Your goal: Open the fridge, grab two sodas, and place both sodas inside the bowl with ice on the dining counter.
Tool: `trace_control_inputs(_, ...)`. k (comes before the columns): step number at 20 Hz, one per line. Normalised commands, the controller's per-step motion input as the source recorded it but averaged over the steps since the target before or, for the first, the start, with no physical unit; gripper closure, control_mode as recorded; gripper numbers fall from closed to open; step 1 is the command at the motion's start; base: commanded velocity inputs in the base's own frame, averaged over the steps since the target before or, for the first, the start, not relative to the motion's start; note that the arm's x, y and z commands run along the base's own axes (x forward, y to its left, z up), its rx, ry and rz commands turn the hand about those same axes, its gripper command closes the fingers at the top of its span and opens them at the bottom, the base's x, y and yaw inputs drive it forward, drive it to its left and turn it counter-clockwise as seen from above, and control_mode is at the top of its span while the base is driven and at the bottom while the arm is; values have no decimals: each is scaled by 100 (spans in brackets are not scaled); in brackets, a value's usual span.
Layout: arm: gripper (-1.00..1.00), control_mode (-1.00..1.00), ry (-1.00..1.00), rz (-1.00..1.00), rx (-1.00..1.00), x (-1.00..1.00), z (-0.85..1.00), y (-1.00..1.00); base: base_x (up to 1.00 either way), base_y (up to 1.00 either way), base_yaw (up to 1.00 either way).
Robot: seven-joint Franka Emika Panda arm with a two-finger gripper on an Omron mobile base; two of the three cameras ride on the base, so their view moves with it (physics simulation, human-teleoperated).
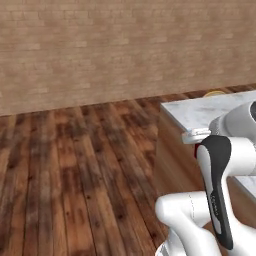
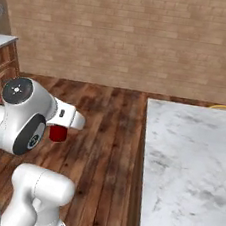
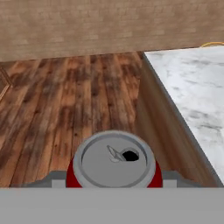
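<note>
red soda can in pincer, fingertips hidden.

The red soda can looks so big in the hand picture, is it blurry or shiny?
Hand view: the red soda can with a grey metal lid looks large because it sits close to the camera; edges are a little soft, no glare. Right base view: the same can is small and dim beneath the white arm.

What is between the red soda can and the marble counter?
In the right base view, only bare wooden floor separates the red soda can from the marble counter.
</note>
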Motion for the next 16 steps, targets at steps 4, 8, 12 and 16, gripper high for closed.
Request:
trace_control_inputs(4, 100, 100, 0, 0, 0, 0, 0, 0, 41, 34, -48)
trace_control_inputs(8, 100, 100, 0, 0, 0, 0, 0, 0, 52, 45, -39)
trace_control_inputs(12, 100, 100, 0, 0, 0, 0, 0, 0, 61, 69, -30)
trace_control_inputs(16, 100, 100, 0, 0, 0, 0, 0, 0, 76, 90, -20)
